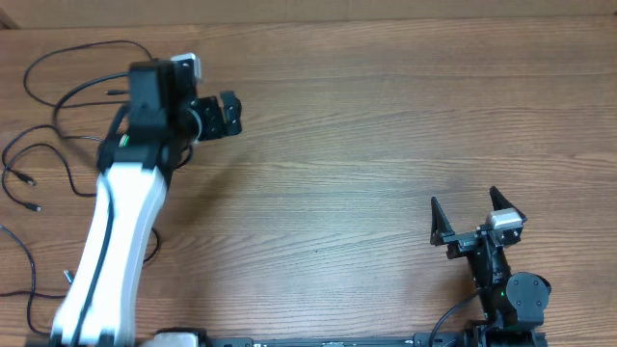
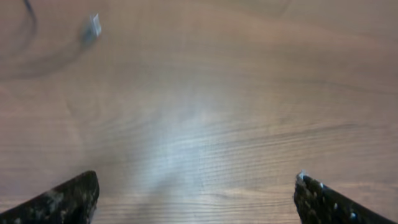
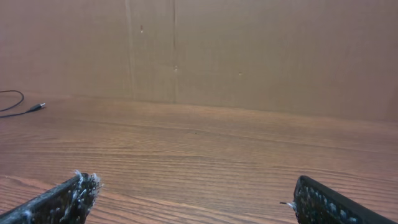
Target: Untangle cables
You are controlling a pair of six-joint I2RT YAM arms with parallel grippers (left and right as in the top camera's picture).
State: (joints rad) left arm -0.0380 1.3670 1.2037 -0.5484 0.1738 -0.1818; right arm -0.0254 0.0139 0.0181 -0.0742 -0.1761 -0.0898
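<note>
The cables [image 1: 46, 145] lie as thin black loops on the table's far left, with small plug tips [image 1: 32, 181] on some ends. My left gripper [image 1: 224, 114] hovers to the right of them, open and empty. In the left wrist view its fingers [image 2: 68, 199] stand wide over bare wood, and a blurred silvery plug [image 2: 93, 26] with a bit of cable [image 2: 30, 14] shows at the top left. My right gripper [image 1: 465, 199] is open and empty near the front right, far from the cables. The right wrist view catches one cable end [image 3: 28, 109] at its left edge.
The wooden table [image 1: 366, 116] fills the views. My white left arm [image 1: 111, 231] reaches up from the front left and lies over part of the cables. A brown board wall [image 3: 249, 56] stands behind the table in the right wrist view.
</note>
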